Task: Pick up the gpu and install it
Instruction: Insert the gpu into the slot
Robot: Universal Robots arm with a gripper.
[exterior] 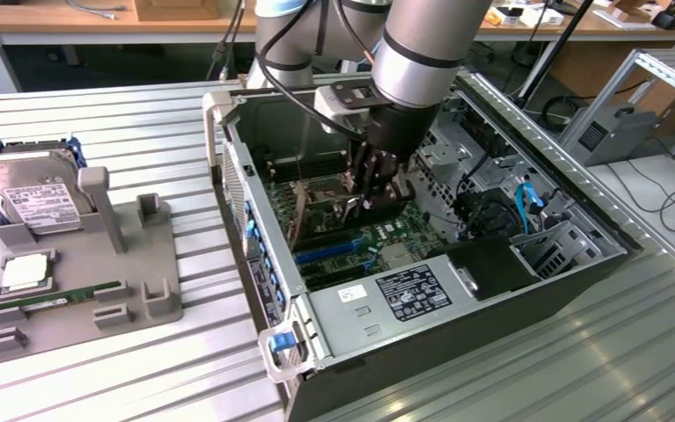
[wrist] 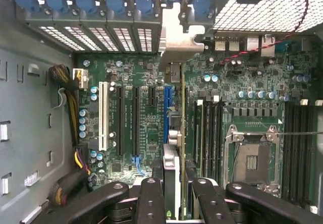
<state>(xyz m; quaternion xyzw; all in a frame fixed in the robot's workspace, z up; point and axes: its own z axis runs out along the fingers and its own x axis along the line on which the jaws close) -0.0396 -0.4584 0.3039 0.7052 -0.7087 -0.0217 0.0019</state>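
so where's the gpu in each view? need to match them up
Exterior view: the gpu stands on edge in the gripper, low inside the open case, over the motherboard.
Wrist view: gpu edge-on between the fingers, bracket up at the rear slot openings.
Shared landmark: the blue expansion slot beside the card.

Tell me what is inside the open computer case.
Inside the computer case: the motherboard, and the end effector holding the gpu edge-on over the slots. The card hides the slot beneath.
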